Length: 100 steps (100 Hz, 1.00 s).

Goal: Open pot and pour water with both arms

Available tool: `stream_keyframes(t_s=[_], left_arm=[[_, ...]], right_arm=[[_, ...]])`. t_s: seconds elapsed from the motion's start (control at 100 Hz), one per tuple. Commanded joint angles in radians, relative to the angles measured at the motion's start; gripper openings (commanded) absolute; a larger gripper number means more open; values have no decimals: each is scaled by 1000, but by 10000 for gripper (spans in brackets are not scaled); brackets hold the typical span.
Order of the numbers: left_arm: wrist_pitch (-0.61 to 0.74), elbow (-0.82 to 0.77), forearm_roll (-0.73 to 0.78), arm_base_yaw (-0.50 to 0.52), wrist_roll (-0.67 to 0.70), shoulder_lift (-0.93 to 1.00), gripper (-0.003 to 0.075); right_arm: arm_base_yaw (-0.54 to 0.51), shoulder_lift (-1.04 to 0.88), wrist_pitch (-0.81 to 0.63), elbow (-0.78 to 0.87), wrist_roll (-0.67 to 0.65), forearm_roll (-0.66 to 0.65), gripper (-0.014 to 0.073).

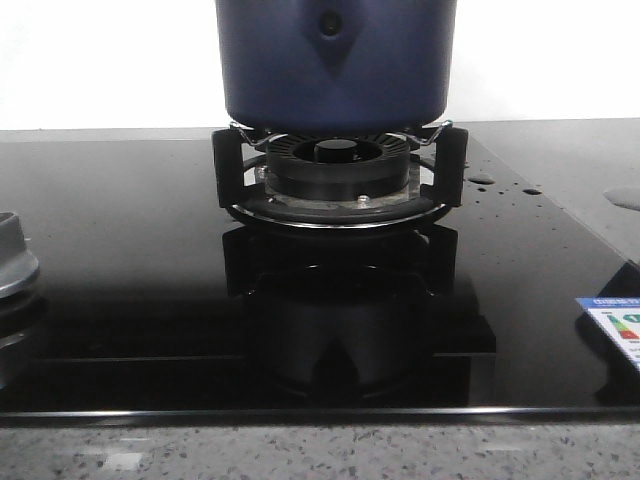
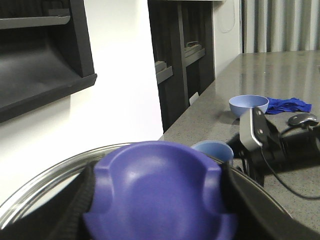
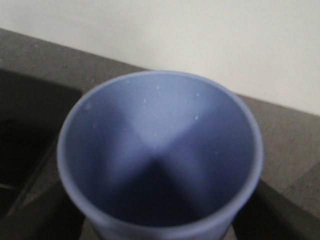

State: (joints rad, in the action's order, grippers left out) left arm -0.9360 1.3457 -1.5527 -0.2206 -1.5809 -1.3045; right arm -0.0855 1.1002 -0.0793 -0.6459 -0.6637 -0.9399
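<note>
Navy pot (image 1: 335,65) sitting on burner grate (image 1: 338,170). Left gripper (image 2: 160,200) clasping purple lid knob (image 2: 159,192); lifting straight up seems best. Right gripper's state cannot be told, blue cup (image 3: 160,155) filling its view.

The pot (image 1: 336,60) is dark navy blue with a raised teardrop shape on its side. Beneath it the burner (image 1: 338,165) is black with fine radial ribbing, ringed by a silver band, on a glossy black cooktop (image 1: 120,290) edged by speckled grey stone counter (image 1: 300,450). A white and blue label (image 1: 612,325) carries red, yellow and green marks. The lid knob (image 2: 157,192) is violet-blue above a shiny silver rim. The cup (image 3: 160,160) is pale blue inside. A light blue bowl (image 2: 248,105) sits by a deep blue cloth (image 2: 287,105)
</note>
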Motion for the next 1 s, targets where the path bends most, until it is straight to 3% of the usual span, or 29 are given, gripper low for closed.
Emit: stream_keyframes(t_s=[0.0, 0.14, 0.53, 0.6, 0.79, 0.99], left_arm=[[2, 32, -91, 0, 11, 29, 230], [2, 30, -89, 0, 11, 29, 230], [2, -19, -94, 0, 11, 29, 230], [2, -29, -96, 0, 11, 29, 230], [-18, -36, -94, 0, 11, 29, 230], [-27, -36, -94, -15, 11, 29, 230]], right_arm=[[-54, -26, -183, 44, -14, -5, 206], [-93, -24, -279, 107, -14, 43, 206], [-93, 37, -296, 115, -12, 52, 218], [-93, 35, -319, 115, -12, 75, 283], [-93, 22, -345, 115, -14, 86, 594], [-93, -53, -345, 115, -14, 86, 639]])
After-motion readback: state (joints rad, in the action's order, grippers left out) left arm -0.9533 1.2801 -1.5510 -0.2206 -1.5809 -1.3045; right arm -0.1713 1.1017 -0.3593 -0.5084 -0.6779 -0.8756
